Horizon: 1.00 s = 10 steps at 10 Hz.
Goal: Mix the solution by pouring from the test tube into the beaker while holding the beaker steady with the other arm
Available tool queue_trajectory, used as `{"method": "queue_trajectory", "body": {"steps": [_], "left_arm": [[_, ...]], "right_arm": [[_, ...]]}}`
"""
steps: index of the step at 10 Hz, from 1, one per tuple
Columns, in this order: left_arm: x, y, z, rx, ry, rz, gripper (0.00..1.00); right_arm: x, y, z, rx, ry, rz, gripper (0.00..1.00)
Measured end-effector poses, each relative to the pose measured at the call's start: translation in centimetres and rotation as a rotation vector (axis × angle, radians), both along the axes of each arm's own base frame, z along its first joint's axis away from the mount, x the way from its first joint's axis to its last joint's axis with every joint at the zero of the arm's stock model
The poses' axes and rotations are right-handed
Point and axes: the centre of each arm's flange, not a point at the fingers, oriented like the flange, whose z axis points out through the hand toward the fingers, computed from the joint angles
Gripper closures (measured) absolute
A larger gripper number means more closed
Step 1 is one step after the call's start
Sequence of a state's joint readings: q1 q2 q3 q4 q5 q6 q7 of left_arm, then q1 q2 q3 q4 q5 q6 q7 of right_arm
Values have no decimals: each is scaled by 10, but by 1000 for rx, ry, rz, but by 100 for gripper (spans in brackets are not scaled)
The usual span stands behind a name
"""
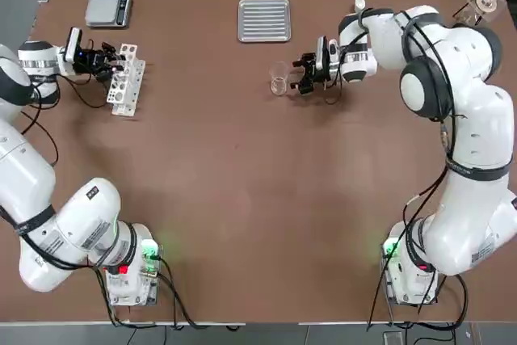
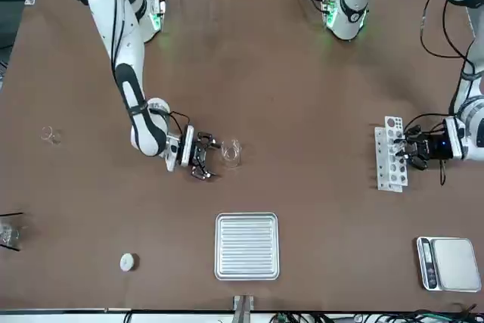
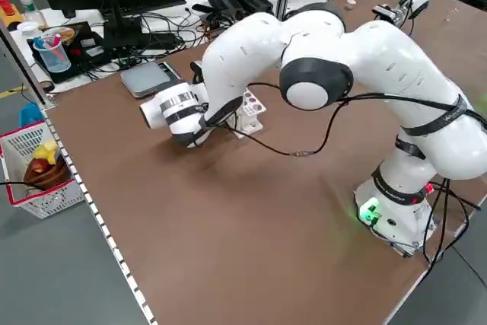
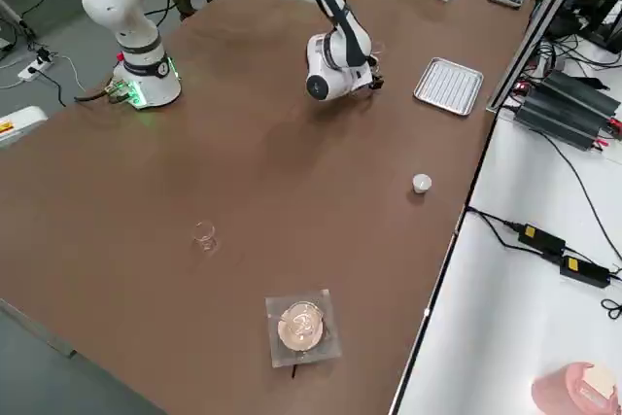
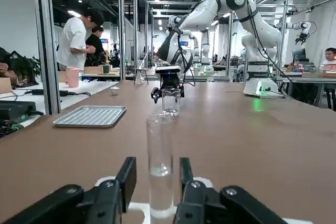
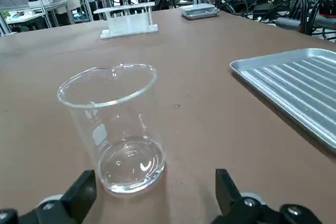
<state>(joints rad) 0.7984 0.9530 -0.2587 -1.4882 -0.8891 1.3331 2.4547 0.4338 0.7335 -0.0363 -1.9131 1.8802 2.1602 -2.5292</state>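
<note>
Brown tabletop runs wide between my two arms, with a ridged metal tray [image 1: 264, 19] at the far edge and a scale [image 1: 108, 8] at the far left. My left gripper [image 5: 155, 179] is out at the far left, level with the table, at the white rack [image 1: 126, 78]. Its fingers [image 5: 126, 181] stand on either side of the test tube [image 5: 160, 169], close to the glass; I cannot tell whether they touch it yet. That tube stands upright in the rack, long axis vertical, a little clear liquid low inside.

The beaker [image 6: 113, 127] stands upright well to the right, near the table's middle. My right gripper [image 1: 305, 75] lies just beside it on its right, fingers [image 6: 80, 195] spread wide and level, not yet around the glass. So the right arm is far nearer the beaker; the left must carry the tube rightward across the table to reach it.
</note>
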Motion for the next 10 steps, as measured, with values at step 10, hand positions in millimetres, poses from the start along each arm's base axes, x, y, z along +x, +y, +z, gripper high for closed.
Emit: {"method": "queue_trajectory", "body": {"steps": [10], "left_arm": [[-2, 0, -2, -4, 14, 1, 79]], "right_arm": [[-8, 18, -3, -17, -8, 26, 0]]}}
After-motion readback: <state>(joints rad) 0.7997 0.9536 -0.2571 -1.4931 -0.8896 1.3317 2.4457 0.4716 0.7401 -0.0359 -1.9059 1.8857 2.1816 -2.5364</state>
